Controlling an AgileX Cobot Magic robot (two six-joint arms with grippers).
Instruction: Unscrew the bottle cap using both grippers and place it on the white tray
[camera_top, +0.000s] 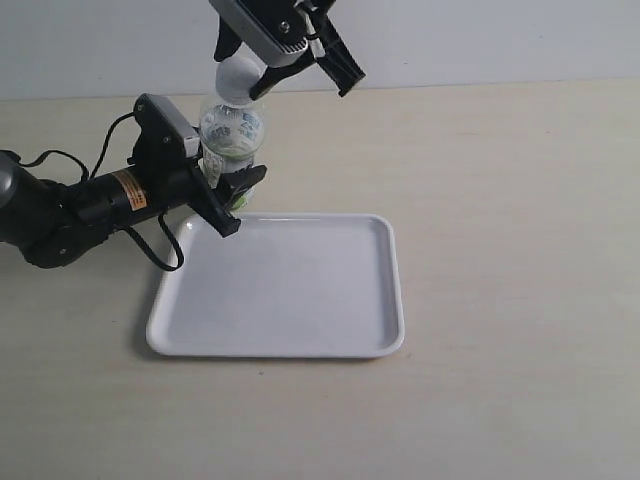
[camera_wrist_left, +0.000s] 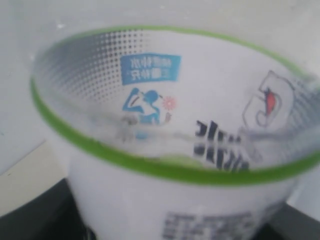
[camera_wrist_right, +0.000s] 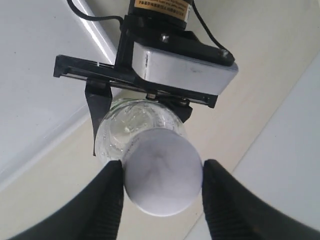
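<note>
Unscrewing step: both grippers are on, cap not on the tray yet

The left gripper (camera_top: 230, 192) is clamped round the body of the bottle (camera_top: 232, 128), holding it upright just past the far left corner of the white tray (camera_top: 300, 340). The right gripper (camera_wrist_right: 161, 169) sits above it, pinching the bottle cap (camera_wrist_right: 162, 172) from both sides. The cap looks seated on the neck, but I can't tell how loose it is. My guess for next is more twisting, then a straight lift and a short carry over the tray.
</note>
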